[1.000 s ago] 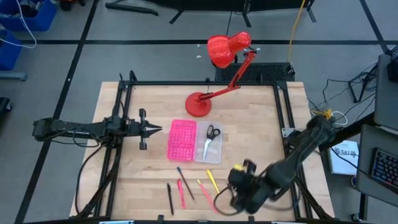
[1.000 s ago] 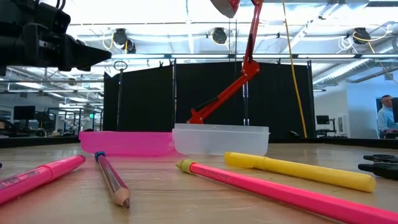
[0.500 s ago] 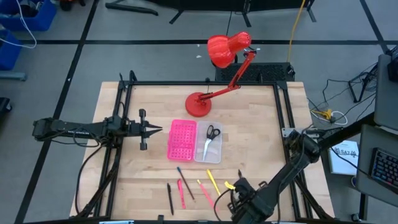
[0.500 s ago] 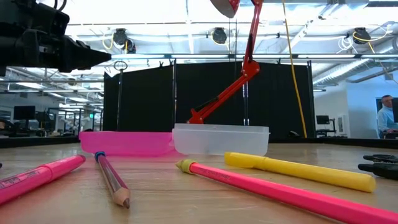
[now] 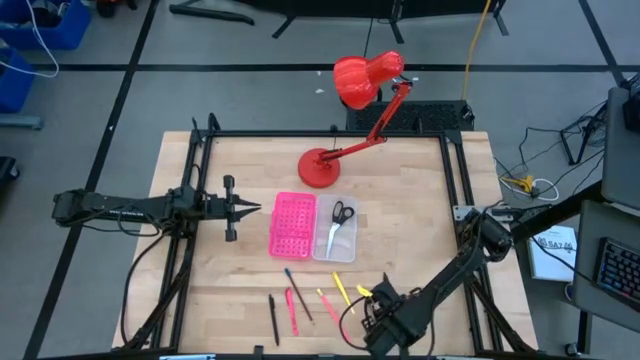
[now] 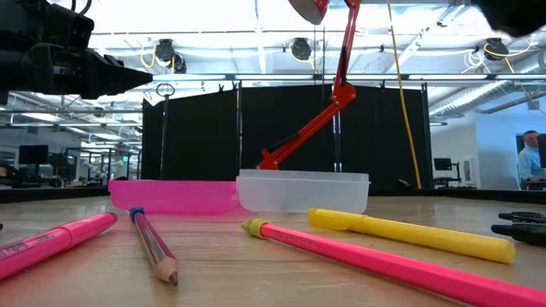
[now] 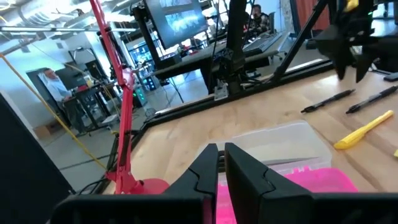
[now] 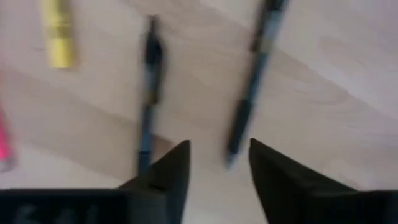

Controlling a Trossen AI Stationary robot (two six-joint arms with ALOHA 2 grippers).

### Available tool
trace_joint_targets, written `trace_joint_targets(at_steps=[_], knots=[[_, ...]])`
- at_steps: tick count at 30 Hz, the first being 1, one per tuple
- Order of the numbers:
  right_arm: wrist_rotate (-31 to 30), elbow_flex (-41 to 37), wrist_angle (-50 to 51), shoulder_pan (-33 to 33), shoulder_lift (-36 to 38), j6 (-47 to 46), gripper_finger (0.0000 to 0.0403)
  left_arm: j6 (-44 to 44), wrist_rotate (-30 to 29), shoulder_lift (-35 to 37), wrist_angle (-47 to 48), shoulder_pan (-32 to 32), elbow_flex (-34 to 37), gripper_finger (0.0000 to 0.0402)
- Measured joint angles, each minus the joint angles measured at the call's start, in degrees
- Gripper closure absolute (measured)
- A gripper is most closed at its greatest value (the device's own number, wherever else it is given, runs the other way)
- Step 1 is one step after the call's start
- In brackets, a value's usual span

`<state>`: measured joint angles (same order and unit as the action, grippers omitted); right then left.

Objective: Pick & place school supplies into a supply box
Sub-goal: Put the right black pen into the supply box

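The supply box lies mid-table, pink half beside clear half; the black-handled scissors lie in the clear half. Toward the near edge, pens and pencils lie flat on the wood: a black one, a pink-red one, a dark pencil, a pink one and a yellow one. My right gripper hovers open just right of them, above two black pens, touching nothing. My left gripper waits shut, left of the box.
A red desk lamp stands with its round base on the table behind the box, its head beyond the far edge. Bare wood stretches left and right of the box. A black frame rail runs around the table.
My right arm has folded lower, and its gripper has gone toward the table's near edge and a little right, closer to the pens. The pens, box and scissors have stayed where they were.
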<state>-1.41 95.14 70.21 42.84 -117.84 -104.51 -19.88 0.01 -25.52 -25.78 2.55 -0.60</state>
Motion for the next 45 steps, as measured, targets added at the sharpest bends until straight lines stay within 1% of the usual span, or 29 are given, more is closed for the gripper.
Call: trace_joint_targets(at_steps=[3, 5, 8, 11, 16, 20, 25, 30, 31, 34, 37, 40, 43, 45], knots=[[3.00, -2.28, 0.85, -0.86, 0.09, -0.21, 0.0193, 0.04, -0.02, -0.01, 0.00, 0.00, 0.00, 0.0364], [3.11, -3.49, -0.12, -1.21, -0.04, 0.66, 0.0173, 0.04, -0.02, 0.00, 0.00, 0.00, 0.00, 0.0364], [2.99, -6.65, -3.04, -1.80, 0.16, 2.10, 0.0163, 0.04, -0.02, -0.02, 0.02, 0.00, 0.00, 0.0364], [3.23, -10.39, -7.40, -2.23, 0.13, 3.38, 0.0167, 0.04, -0.04, 0.00, 0.17, 0.00, -0.01, 0.0364], [6.26, -16.10, -13.58, -3.10, 0.55, 6.91, 0.0193, 0.07, -0.02, -0.02, 0.38, 0.00, -0.02, 0.0364], [8.59, -18.96, -16.27, -3.85, 0.55, 8.09, 0.0228, 0.39, -0.02, -0.02, 0.66, 0.00, -0.02, 0.0364], [8.98, -20.77, -17.83, -4.43, 0.44, 9.49, 0.0295, 1.06, -0.02, -0.02, 0.74, 0.00, -0.02, 0.0364], [9.10, -21.42, -19.47, -4.71, 0.48, 14.11, 0.0374, 2.47, -0.04, -0.02, 0.74, 0.00, -0.02, 0.0364], [9.11, -21.43, -19.47, -4.71, 0.48, 14.36, 0.0380, 2.44, -0.04, -0.02, 0.74, 0.00, -0.02, 0.0364], [8.31, -21.55, -19.45, -4.70, 0.92, 13.72, 0.0379, 2.29, -0.04, -0.02, 0.75, 0.00, -0.02, 0.0364], [5.43, -21.66, -19.52, -4.55, 2.93, 12.51, 0.0373, 2.16, -0.07, -0.02, 0.76, 0.00, -0.02, 0.0364], [1.43, -21.73, -20.83, -4.16, 7.18, 10.27, 0.0378, 2.14, -0.07, -0.02, 0.73, 0.00, -0.02, 0.0364], [-2.86, -22.15, -18.94, -3.56, 11.32, 7.41, 0.0379, 2.03, -0.08, -0.02, 0.72, 0.00, -0.02, 0.0364], [-3.68, -21.89, -19.09, -3.42, 14.85, 5.70, 0.0379, 2.01, -0.13, -0.02, 0.68, 0.00, -0.02, 0.0364]])
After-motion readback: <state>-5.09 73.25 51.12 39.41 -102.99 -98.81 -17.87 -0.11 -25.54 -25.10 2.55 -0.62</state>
